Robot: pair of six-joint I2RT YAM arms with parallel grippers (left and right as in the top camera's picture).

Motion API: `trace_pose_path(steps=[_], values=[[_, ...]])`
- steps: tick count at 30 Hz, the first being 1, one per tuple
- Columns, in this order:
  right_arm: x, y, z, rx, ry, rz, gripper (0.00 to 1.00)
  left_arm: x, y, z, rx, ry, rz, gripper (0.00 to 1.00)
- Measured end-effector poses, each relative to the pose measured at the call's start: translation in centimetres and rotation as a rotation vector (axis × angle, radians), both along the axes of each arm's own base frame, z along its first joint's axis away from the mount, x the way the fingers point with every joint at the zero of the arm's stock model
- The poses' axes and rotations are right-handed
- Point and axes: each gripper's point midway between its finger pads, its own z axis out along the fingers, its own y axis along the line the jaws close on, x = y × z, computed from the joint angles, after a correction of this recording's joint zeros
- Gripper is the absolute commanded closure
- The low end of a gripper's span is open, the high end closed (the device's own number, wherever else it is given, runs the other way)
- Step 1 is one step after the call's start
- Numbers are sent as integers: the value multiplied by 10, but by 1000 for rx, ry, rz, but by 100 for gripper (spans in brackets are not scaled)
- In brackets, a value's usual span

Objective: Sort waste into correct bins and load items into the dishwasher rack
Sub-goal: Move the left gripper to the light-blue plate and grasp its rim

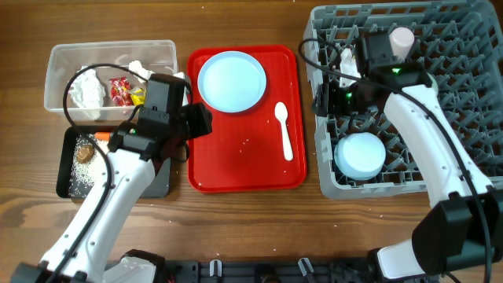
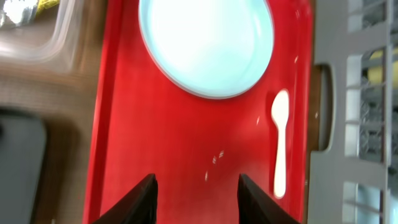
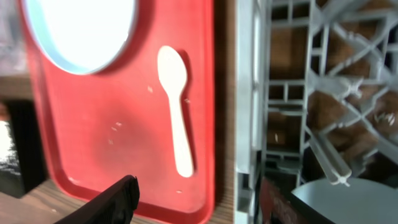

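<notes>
A pale blue plate (image 1: 232, 81) and a white spoon (image 1: 284, 130) lie on the red serving tray (image 1: 244, 169). My left gripper (image 1: 204, 120) hovers over the tray's left side; in the left wrist view it (image 2: 198, 200) stands open over bare red tray, with the plate (image 2: 208, 43) ahead and the spoon (image 2: 280, 143) to the right. My right gripper (image 1: 324, 96) is at the left wall of the dishwasher rack (image 1: 464, 94). It (image 3: 199, 200) is open and empty, near the spoon (image 3: 177, 112). A pale blue bowl (image 1: 360, 153) and a pink cup (image 1: 402, 38) sit in the rack.
The clear tub (image 1: 59, 59) at the back left holds white tissues (image 1: 86, 88) and red and yellow wrappers (image 1: 122, 92). In front of it the black tray (image 1: 67, 185) holds rice-like grains (image 1: 82, 157) and a carrot (image 1: 102, 137). A few grains dot the red tray.
</notes>
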Motion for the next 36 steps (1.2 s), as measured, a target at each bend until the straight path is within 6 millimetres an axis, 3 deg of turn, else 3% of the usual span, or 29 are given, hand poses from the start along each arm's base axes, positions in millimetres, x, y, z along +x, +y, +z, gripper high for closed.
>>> trace_pose_path(steps=[6,10,17,29,36], values=[[-12,10,8,61,37,23,35,54,-15,-21,-20,-96,-1,59],[-17,17,7,65,47,45,36,69,-18,-53,-6,-66,4,58],[-21,31,8,60,35,95,34,80,-9,-89,33,-21,84,58],[-23,31,6,37,35,108,34,93,-5,-120,-12,8,219,58],[-23,30,5,27,35,108,34,94,-7,-128,-29,23,245,63]])
